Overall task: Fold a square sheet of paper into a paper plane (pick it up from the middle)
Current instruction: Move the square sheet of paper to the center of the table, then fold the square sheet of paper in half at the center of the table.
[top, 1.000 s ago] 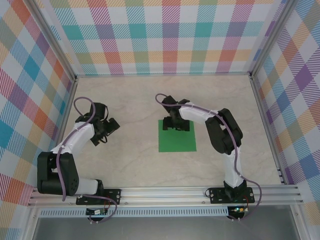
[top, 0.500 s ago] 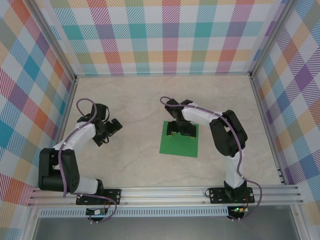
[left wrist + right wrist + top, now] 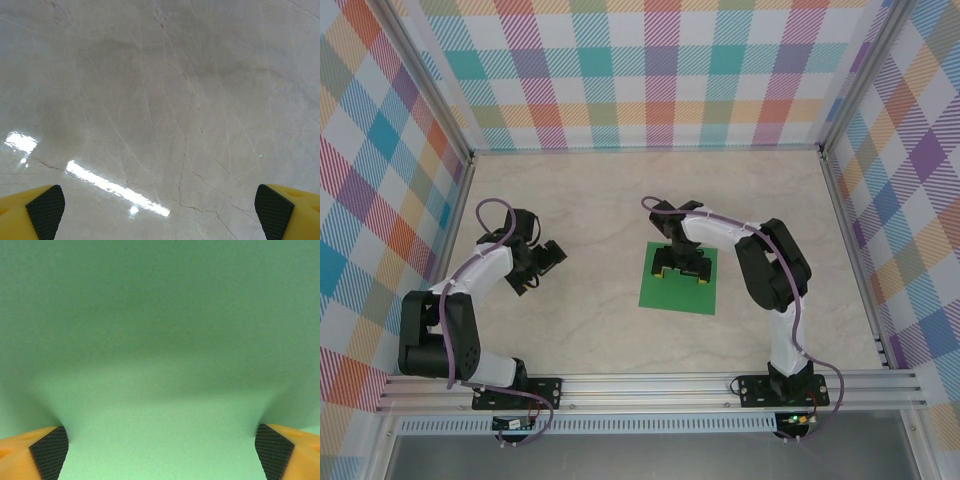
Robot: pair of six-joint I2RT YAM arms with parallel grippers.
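I have the square sheet of paper [image 3: 678, 292] lying flat on the tabletop [image 3: 580, 190], near the middle and a little toward the right arm's side. It is turned slightly off square with the table edges. My right gripper [image 3: 682, 268] sits over the far half of the sheet, pointing down, jaws spread wide and grasping nothing. In its wrist camera the green paper runs edge to edge, with the two black pads [image 3: 47, 450] at the bottom corners. The paper dips into shadow right beside each pad, so the tips look to be pressing on it, though I can't be sure of contact. My left gripper [image 3: 542, 260] is well apart from the sheet, over bare tabletop on the left. It is also released and spread wide, with marbled surface between its pads.
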